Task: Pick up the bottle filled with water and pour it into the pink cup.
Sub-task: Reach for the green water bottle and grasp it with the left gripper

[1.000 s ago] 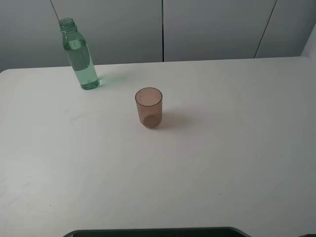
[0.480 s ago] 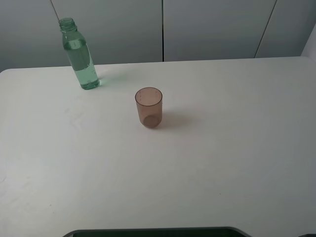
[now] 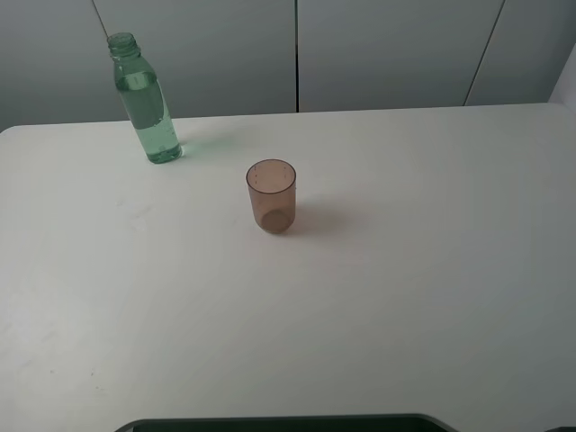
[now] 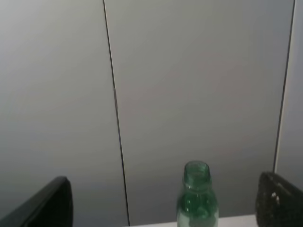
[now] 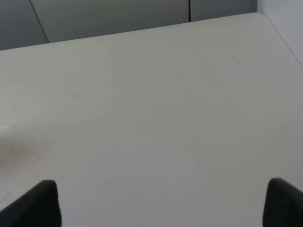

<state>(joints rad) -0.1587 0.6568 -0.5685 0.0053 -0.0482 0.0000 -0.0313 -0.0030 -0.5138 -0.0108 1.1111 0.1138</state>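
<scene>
Overhead: bottle [image 3: 144, 103] upright, pink cup [image 3: 271, 196] well apart | left gripper [image 4: 163, 205] spread wide, empty, faces bottle neck | right gripper [image 5: 161, 203] spread wide, empty, sees only table [image 5: 142, 118]

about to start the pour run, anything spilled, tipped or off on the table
Nothing stands out. The bottle stands on its base, uncapped, at the far left of the table; the pink cup stands upright, apart from it, nearer the middle. No spill shows.

White table [image 3: 405, 297], grey wall [image 3: 387, 54] (vertical seams)
</scene>
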